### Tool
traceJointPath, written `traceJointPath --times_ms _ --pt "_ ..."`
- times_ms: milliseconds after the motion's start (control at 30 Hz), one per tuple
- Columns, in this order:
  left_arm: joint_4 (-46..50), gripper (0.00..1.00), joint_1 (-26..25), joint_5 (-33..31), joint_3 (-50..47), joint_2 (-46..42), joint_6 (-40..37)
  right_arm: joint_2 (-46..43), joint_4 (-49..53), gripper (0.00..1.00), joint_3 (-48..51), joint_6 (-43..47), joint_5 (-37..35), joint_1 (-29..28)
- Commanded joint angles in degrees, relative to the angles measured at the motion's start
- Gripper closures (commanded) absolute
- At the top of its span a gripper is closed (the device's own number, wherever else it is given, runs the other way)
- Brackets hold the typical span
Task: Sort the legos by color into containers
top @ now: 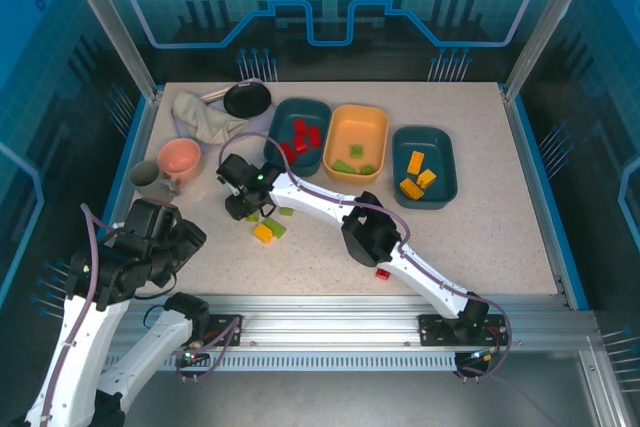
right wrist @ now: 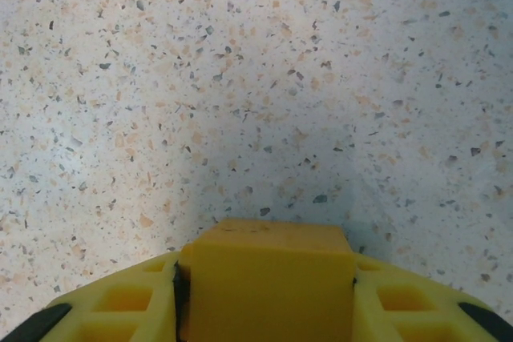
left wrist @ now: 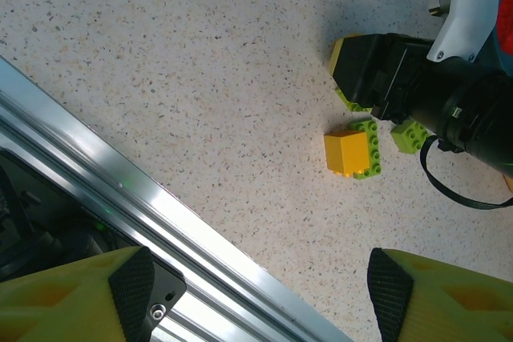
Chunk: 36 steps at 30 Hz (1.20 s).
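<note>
The right pincer [top: 243, 210] clamps an orange-yellow brick [right wrist: 268, 278] at the left-centre of the worktop [top: 480, 237], beside loose yellow and green bricks [left wrist: 346, 152]; the left pincer [left wrist: 260, 286] hangs released over the near-left edge.

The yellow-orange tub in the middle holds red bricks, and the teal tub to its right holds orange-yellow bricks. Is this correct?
One detail is wrong. In the top external view the yellow-orange tub holds light green bricks, not red ones. The red bricks lie in the teal tub on its left. The teal tub to its right does hold orange-yellow bricks.
</note>
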<state>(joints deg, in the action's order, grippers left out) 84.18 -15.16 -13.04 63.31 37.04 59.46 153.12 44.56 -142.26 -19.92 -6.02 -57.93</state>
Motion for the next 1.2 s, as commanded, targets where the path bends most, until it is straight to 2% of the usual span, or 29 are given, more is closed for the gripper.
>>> traceJointPath --times_ms 0,133,233,367,500,700,867,1000,1167 --pt "-0.72 0.27 0.25 1.38 0.83 -0.37 -1.26 -3.46 1.52 0.64 -0.74 0.19 -1.09 -0.1" --pt "-6.74 0.27 0.3 4.92 -0.96 0.46 -3.03 -11.2 -0.3 0.66 4.47 0.29 -2.4 1.42" --pt "-14.63 0.27 0.22 10.65 -3.32 2.7 -4.27 -19.22 -2.48 0.66 11.75 -0.1 -3.35 4.02" --pt "-27.88 0.27 -0.05 19.3 -6.37 8.97 -4.11 -32.64 -5.56 0.67 26.41 -1.19 -4.56 9.46" --pt "-37.82 0.28 -4.52 20.96 -3.84 18.6 -5.88 -45.94 -7.24 0.67 42.21 -3.29 -3.98 18.46" --pt "-43.67 0.29 -14.09 21.32 6.92 37.35 -12.45 -61.01 -4.93 0.67 62.27 -6.67 -2.93 34.88" --pt "-45.55 0.3 -18.94 22.74 15.64 50.82 -15.17 -65.04 0.8 0.67 70.21 -8.76 -6.04 44.11" --pt "-45.21 0.3 -21.44 24.18 21.68 58.56 -17.4 -64.27 0.14 0.65 74.11 -12.01 -7.63 47.94" --pt "-44.13 0.31 -23.2 25.37 26.2 64.17 -19.45 -60.09 2.0 0.65 73.79 -19.4 -11.02 50.91"
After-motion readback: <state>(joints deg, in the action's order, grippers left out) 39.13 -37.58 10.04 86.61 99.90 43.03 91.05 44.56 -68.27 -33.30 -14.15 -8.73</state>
